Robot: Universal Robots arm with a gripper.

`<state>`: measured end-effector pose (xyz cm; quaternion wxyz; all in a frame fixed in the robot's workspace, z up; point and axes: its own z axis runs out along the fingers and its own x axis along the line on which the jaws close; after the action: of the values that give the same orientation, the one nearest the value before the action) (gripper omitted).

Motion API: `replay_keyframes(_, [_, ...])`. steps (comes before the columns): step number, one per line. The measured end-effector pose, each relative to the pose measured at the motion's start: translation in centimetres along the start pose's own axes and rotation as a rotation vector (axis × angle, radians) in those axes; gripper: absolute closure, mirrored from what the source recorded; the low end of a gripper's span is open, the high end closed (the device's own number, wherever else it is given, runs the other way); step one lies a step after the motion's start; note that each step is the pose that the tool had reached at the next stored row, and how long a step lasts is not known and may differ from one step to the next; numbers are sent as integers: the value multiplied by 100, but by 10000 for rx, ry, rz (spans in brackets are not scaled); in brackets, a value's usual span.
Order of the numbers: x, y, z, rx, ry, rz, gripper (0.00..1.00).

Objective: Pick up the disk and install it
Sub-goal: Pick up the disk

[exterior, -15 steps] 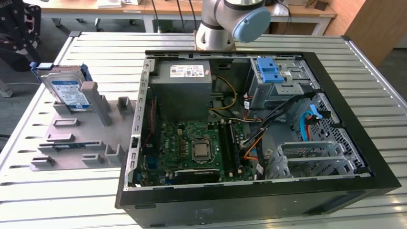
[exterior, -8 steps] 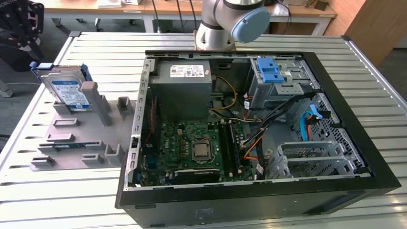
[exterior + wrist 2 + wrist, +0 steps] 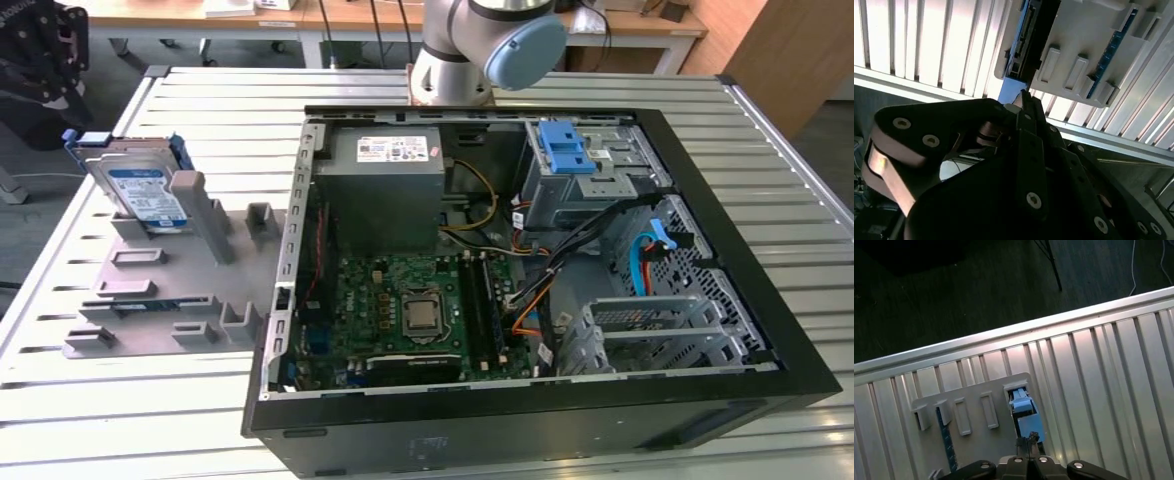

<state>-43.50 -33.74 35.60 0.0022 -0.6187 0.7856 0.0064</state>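
Note:
The disk [image 3: 140,192] stands on edge in a slot of the grey holder block [image 3: 160,290], at the exterior view's left, beside the open computer case. It is silver with a blue-and-white label and a blue carrier frame. My dark gripper [image 3: 59,122] hangs just up and left of the disk's top corner. In both wrist views its fingers meet at the tips, shut, with nothing seen between them. The gripper [image 3: 1029,441] sits right at the blue edge of the disk [image 3: 1023,412]. In the second wrist view the gripper [image 3: 1023,97] points at the end of the disk [image 3: 1021,45].
The open black computer case [image 3: 747,300] lies on the slatted metal table [image 3: 160,420], with a grey power supply [image 3: 387,165], a green motherboard [image 3: 407,310] and a drive cage with a blue latch [image 3: 567,155]. The arm's base [image 3: 467,50] stands behind the case. The table edge runs close to the left of the holder block.

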Motion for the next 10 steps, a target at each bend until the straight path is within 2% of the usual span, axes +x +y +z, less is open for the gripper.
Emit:
replay_keyframes(1, [0,0,0,0,0,-22,83])
replay_keyframes(2, [0,0,0,0,0,-23,83])
replay_keyframes(3, [0,0,1,0,0,-24,77])
replay_keyframes(4, [0,0,1,1,-1,-25,77])
replay_keyframes(6, [0,-1,10,2,0,-57,65])
replay_keyframes(7, [0,0,18,0,2,-185,59])
replay_keyframes(10, [0,-1,62,-6,6,-722,53])
